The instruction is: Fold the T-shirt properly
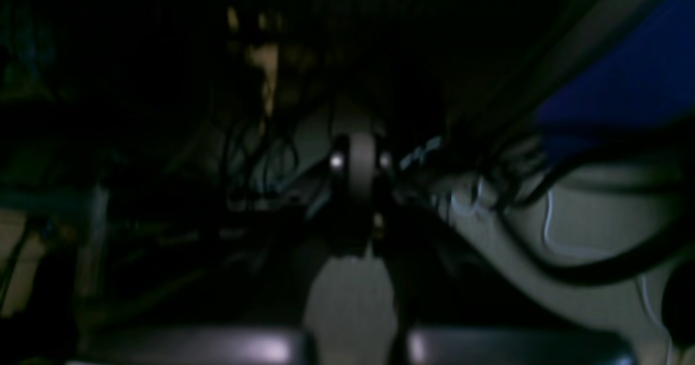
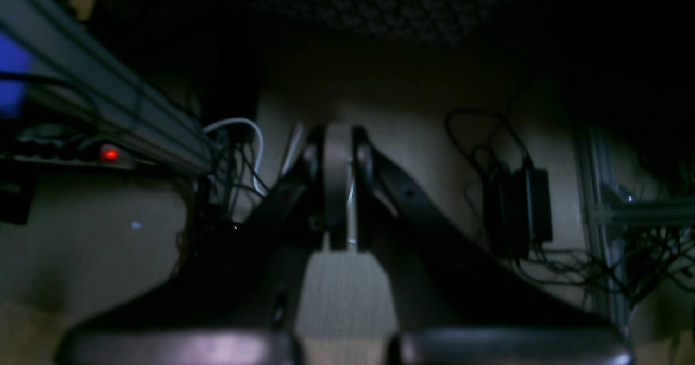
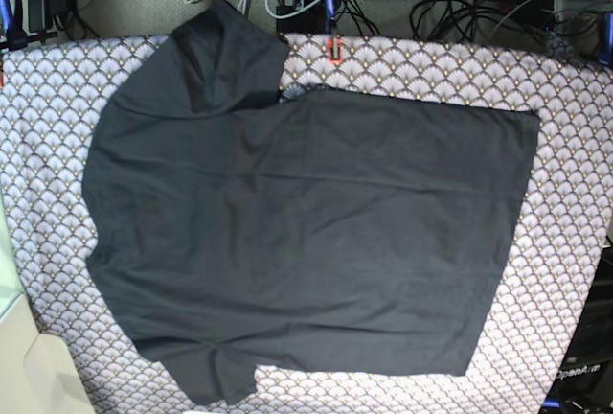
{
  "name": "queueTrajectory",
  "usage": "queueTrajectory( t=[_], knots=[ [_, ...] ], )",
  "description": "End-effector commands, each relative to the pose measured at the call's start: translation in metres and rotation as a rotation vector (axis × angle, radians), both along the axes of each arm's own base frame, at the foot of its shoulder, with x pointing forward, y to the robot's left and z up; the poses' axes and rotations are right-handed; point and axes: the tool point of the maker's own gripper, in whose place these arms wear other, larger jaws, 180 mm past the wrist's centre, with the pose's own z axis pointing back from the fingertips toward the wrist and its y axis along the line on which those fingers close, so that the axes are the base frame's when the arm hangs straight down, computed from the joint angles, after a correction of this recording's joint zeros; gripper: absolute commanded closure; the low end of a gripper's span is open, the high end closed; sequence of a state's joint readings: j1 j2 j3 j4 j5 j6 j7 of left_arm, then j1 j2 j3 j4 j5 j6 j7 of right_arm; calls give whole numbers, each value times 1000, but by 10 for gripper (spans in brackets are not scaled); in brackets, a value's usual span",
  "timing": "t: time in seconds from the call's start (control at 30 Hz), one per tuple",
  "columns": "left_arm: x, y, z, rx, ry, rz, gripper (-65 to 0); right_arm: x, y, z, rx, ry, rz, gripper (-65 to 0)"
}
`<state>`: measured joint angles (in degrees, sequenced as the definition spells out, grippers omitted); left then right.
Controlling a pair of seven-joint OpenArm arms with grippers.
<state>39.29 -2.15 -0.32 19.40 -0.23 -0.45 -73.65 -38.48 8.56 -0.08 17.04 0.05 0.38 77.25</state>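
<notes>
shirt (image 3: 306,232) spread flat on worktop (image 3: 575,146), untouched | left hand (image 1: 361,164) and right hand (image 2: 337,186) pressed together, empty, well clear | risk: one layer pinched, fold skewed

t-shirt (image 3: 306,232) sleeve wholly in view (near bottom edge)

A: How is the left end effector (image 1: 361,175) sitting?

B: Its own wrist camera is showing the two dark fingers (image 1: 347,169) pressing together at the tips, with nothing between them. The picture is dim and blurred, so finer detail is not coming through.

A: And the right end effector (image 2: 337,186)?

B: Its fingers (image 2: 336,180) are meeting flat against each other too, the pale pads touching, gripping nothing. Both black finger bases are spreading wide toward the bottom of that view.

A: Are the arms showing from the base camera?

B: No, neither arm is appearing in that view.
</notes>
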Motion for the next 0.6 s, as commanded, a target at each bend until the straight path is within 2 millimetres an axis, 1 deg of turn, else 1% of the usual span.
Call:
queueTrajectory(
  t=[0.0,0.07,0.17,0.23,0.3,0.37,0.47,0.57],
  knots=[
    [-13,-1,16,-2,-21,-1,0,-5,-2,12,1,-30,6,0],
    [-8,-5,35,-12,-79,0,0,-2,-3,28,2,-73,29,0],
    [7,-5,63,-20,-174,11,0,9,0,56,4,-164,45,0],
    [14,1,71,-15,-184,58,0,18,-3,74,-12,-214,36,0],
    [23,8,74,-19,-180,107,0,28,-2,88,-20,-245,24,0],
    [33,15,81,-26,-178,131,0,41,-1,105,-25,-269,32,0],
    [52,24,102,-34,-208,124,0,64,7,136,-15,-307,55,0],
    [71,24,126,-50,-256,108,0,84,15,161,-5,-343,70,0]
  ],
)
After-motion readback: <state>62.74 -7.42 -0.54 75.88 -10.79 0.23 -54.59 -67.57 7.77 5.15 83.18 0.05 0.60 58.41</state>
